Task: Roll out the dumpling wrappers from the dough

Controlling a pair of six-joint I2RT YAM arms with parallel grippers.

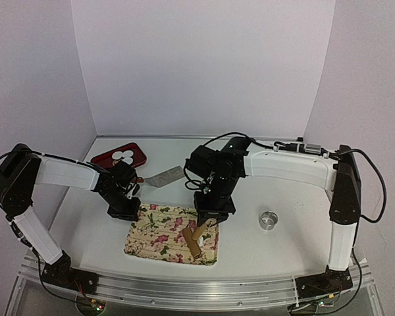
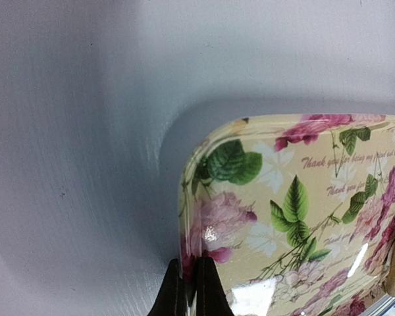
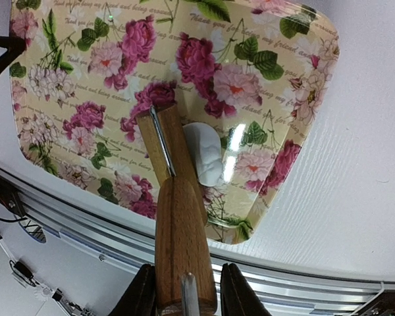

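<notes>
Top external view: a floral tray (image 1: 155, 238) lies at the near centre of the table, with both arms reaching over it. The right gripper (image 1: 210, 212) grasps a wooden rolling pin (image 1: 196, 238) by one end, and the pin slants down onto the tray surface. The left gripper (image 1: 123, 205) stands at the tray's far left corner.

Left wrist view: its jaws are clenched together, tips at the tray rim. Whether they pinch the rim or merely press on it cannot be told.

Right wrist view: the dough (image 3: 207, 155) is a small white lump on the tray, touching the pin's side and partly hidden beneath it.

The finished dumpling wrappers (image 1: 123, 156) rest on a red plate (image 1: 105, 160) at the far left. A metal ring (image 1: 268, 220) stands to the right, well apart from the tray.

Hazards, as judged:
- The lump sits off the pin's centre line, so a stroke may shove it aside rather than flatten it.
- The pin is held at one end only, so it could twist in the jaws and leave a sheet of uneven thickness.
- The glossy tray may skid under rolling force if the left hold is weak.
- Soft dough might also stick to the wood and lift off.
</notes>
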